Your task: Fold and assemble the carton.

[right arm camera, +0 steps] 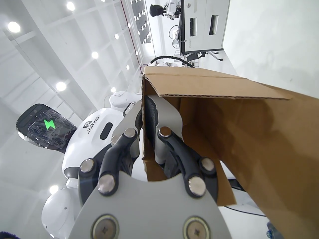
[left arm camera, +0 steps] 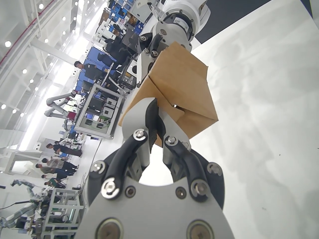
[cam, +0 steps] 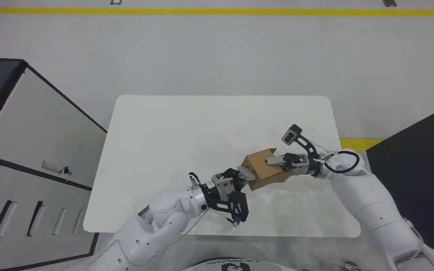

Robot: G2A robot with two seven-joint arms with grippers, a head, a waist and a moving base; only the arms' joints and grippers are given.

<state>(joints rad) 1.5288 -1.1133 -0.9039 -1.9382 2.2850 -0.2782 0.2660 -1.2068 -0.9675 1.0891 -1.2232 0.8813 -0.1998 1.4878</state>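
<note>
A brown carton (cam: 263,171) is held up over the front right part of the white table (cam: 203,129). My right gripper (cam: 274,163) grips its open end from the right. In the right wrist view, this gripper (right arm camera: 147,100) is shut on one carton wall (right arm camera: 236,130), with one finger inside and one outside. My left gripper (cam: 242,179) comes from the front left. In the left wrist view, it (left arm camera: 155,105) is shut, its tips against the carton's folded end (left arm camera: 184,85), where the flaps meet at a small slot.
A grey cabinet (cam: 34,135) stands off the table's left side and a dark panel (cam: 400,156) off its right. The table's far and left parts are bare white surface. Its front edge runs well below both grippers' tips in the top view.
</note>
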